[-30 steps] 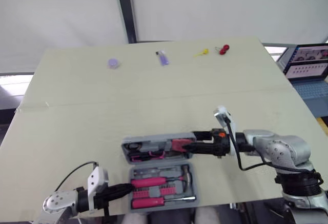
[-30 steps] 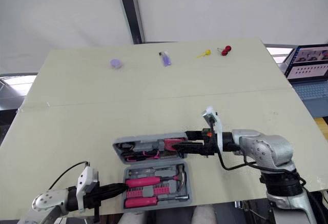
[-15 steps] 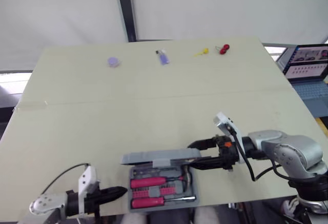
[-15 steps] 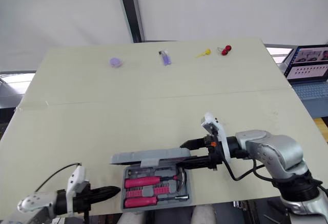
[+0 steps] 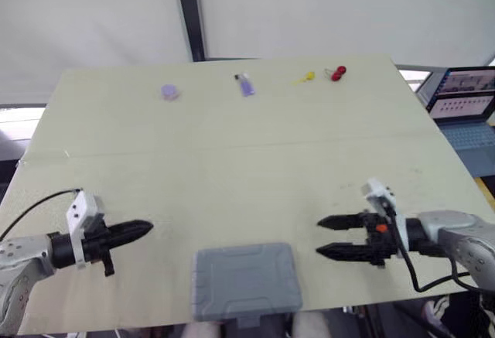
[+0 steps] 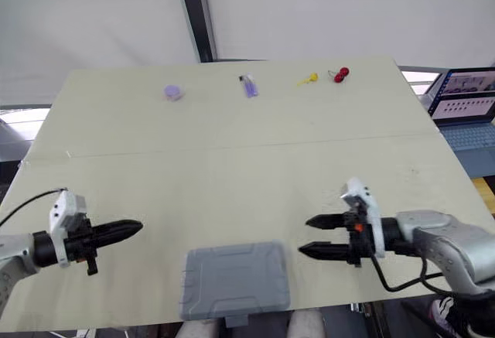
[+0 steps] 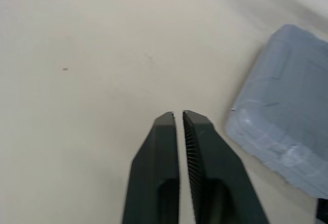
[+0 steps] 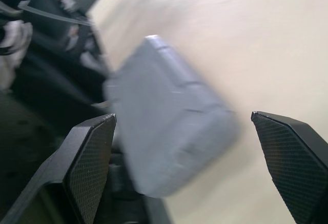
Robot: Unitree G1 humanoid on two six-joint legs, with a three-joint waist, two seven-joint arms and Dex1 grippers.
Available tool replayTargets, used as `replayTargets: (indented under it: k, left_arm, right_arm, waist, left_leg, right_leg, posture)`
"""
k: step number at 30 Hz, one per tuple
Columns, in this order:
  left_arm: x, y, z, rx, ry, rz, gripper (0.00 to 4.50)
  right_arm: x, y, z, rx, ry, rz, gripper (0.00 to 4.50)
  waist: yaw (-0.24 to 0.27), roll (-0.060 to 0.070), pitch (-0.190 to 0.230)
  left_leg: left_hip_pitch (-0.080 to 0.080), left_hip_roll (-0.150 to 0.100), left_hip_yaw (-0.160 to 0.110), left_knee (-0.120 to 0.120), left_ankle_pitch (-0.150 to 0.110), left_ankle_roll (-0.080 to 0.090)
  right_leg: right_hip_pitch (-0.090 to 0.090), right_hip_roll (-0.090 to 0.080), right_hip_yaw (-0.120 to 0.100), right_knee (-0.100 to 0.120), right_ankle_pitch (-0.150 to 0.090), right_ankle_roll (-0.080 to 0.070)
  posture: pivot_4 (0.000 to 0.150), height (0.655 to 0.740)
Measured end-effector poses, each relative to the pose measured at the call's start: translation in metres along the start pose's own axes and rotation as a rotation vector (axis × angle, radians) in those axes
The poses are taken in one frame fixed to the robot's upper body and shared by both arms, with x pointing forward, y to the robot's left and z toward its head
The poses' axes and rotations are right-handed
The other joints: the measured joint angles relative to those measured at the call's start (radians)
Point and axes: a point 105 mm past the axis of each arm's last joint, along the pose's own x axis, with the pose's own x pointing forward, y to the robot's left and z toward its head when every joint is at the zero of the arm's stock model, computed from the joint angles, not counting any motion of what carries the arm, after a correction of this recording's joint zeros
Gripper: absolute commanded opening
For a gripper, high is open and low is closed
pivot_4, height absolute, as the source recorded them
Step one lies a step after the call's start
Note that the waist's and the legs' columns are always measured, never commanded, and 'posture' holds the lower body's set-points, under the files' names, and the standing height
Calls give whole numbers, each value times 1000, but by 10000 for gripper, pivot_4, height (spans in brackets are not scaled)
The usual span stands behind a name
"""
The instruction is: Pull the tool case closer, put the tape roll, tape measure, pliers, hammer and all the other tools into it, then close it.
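The grey tool case (image 5: pixel 246 281) lies shut at the table's near edge, lid down, its latch tab over the edge. It also shows as the grey case (image 7: pixel 285 111) and the case (image 8: pixel 169 137). My left gripper (image 5: pixel 144 228) hovers to the case's left, fingers shut with nothing between them, tips pointing toward the case. My right gripper (image 5: pixel 325 236) is to the case's right, open wide and empty, a short gap from the case's side. No tools lie loose near the case.
At the table's far edge lie a purple round object (image 5: pixel 169 91), a purple lighter-like item (image 5: pixel 245 85), a yellow piece (image 5: pixel 305 79) and a red piece (image 5: pixel 336 73). A laptop (image 5: pixel 464 94) stands off the right side. The beige table (image 5: pixel 247 160) is bare in the middle.
The lid has come down and the case is now shut. My right gripper let go and drew back to the right. My left gripper moved away to the left.
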Motion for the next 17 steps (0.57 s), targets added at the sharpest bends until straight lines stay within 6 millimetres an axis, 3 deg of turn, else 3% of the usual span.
replayTargets:
  k: [6, 10, 17]
  left_arm:
    - [-21, 21, -3, -9, 21, 127, 42974]
    - [-36, 26, -10, -20, 53, 192, 44385]
    - [-47, 32, -17, -36, 76, 253, 44385]
  right_arm:
    - [-44, -37, -21, -35, -27, -258, 45000]
    - [-72, -60, -47, 12, -15, -395, 45000]
    - [-87, -74, -53, 3, -22, -443, 45000]
  waist:
    - [-4, -1, 0]
    - [-5, -1, 1]
    - [-7, -1, 1]
  left_leg:
    - [1, 0, 0, 0, 0, 0]
    - [1, 0, 1, 0, 0, 0]
    - [2, 0, 1, -1, 0, 0]
  right_leg:
    - [0, 0, 0, 0, 0, 0]
    - [0, 0, 0, 0, 0, 0]
    - [1, 0, 0, 0, 0, 0]
  posture:
    - [1500, 7400]
    - [1500, 7400]
    - [1500, 7400]
